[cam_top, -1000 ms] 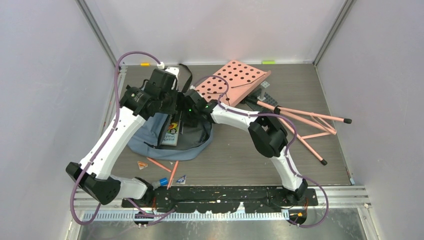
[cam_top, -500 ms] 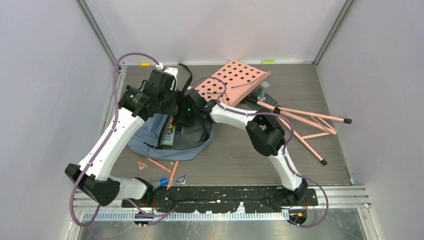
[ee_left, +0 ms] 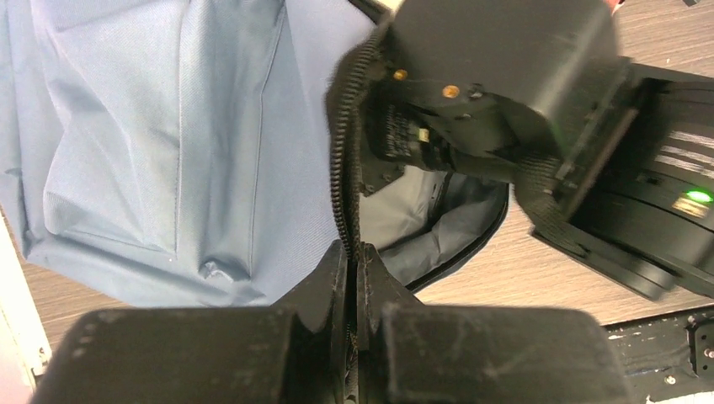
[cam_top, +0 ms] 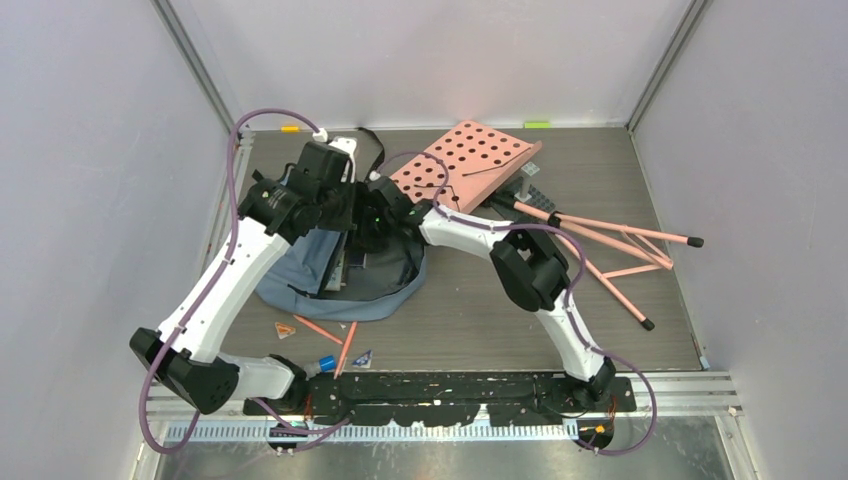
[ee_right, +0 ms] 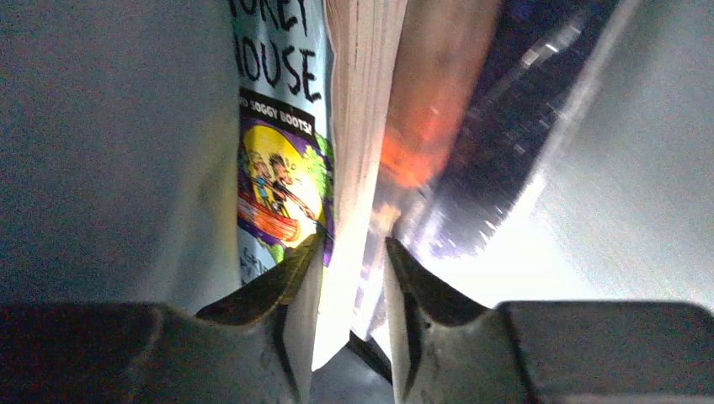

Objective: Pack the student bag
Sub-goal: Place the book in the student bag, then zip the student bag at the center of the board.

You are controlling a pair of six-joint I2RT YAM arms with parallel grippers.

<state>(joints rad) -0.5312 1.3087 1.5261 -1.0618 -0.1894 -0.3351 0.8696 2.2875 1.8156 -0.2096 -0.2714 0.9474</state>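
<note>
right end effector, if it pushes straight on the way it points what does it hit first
The book it grips fills that line. Beyond it, probably the bag lining, though depth is unclear.

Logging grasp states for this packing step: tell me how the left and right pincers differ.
The left pincer is clamped on the black zipper edging of the student bag, fingers nearly touching; the right pincer has its fingers wider apart, straddling a book. The left pincer sits outside the bag's opening; the right pincer reaches into it. Both grip something.
</note>
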